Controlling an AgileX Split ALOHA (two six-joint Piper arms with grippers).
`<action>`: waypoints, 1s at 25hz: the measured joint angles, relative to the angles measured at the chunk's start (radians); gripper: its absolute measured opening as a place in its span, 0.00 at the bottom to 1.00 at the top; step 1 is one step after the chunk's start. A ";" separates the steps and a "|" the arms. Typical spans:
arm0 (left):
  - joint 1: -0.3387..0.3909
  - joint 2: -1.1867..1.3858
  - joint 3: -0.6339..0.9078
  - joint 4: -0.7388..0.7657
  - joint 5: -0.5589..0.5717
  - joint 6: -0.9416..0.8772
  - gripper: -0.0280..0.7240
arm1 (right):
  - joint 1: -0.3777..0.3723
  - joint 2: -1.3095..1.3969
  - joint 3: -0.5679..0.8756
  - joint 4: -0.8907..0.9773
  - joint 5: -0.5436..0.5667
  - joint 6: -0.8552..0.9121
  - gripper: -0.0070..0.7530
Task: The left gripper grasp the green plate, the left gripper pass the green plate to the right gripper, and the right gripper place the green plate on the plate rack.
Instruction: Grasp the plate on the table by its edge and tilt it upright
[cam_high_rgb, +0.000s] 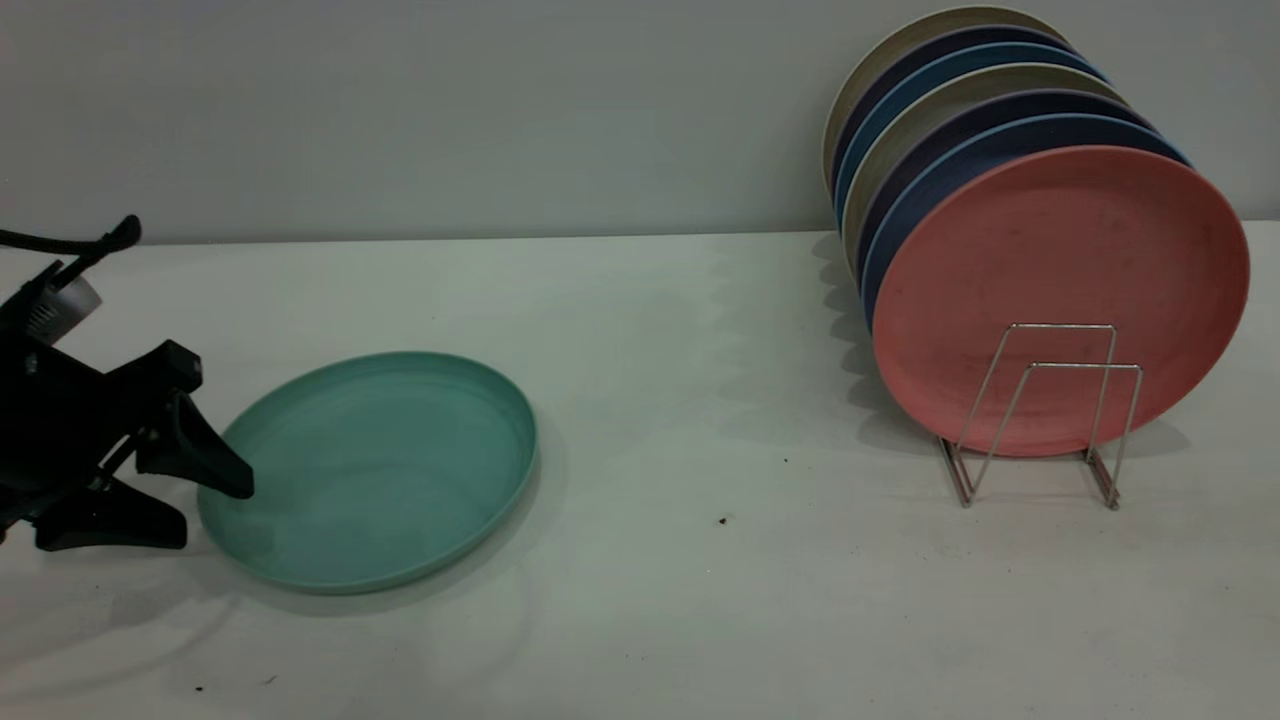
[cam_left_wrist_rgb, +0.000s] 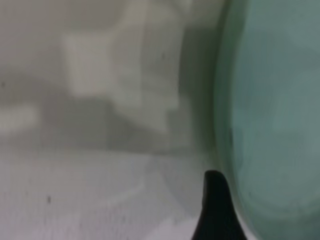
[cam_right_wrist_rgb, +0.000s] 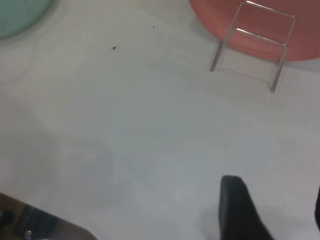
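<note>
The green plate (cam_high_rgb: 375, 470) lies flat on the white table at the left; the same green plate (cam_left_wrist_rgb: 275, 125) fills one side of the left wrist view. My left gripper (cam_high_rgb: 212, 512) is open at the plate's left rim. Its upper jaw reaches over the rim and its lower jaw rests on the table just outside. One of its fingers (cam_left_wrist_rgb: 216, 215) shows beside the rim. The plate rack (cam_high_rgb: 1040, 410) stands at the right, its two front loops bare. My right gripper (cam_right_wrist_rgb: 277, 212) is out of the exterior view. It hangs open over bare table, short of the plate rack (cam_right_wrist_rgb: 252, 45).
Several plates stand upright in the rack's back slots, a pink plate (cam_high_rgb: 1060, 290) foremost, with blue and beige ones behind it. A grey wall runs along the back of the table. The table's bare top (cam_right_wrist_rgb: 45, 225) shows in the right wrist view.
</note>
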 joint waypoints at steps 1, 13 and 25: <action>0.000 0.007 -0.005 -0.011 -0.001 0.009 0.75 | 0.000 0.000 0.000 0.000 0.000 0.000 0.52; 0.000 0.092 -0.013 -0.252 0.009 0.202 0.75 | 0.000 0.000 0.000 0.000 0.000 0.000 0.52; 0.000 0.129 -0.013 -0.368 0.057 0.323 0.45 | 0.000 0.000 0.000 0.000 0.000 0.000 0.52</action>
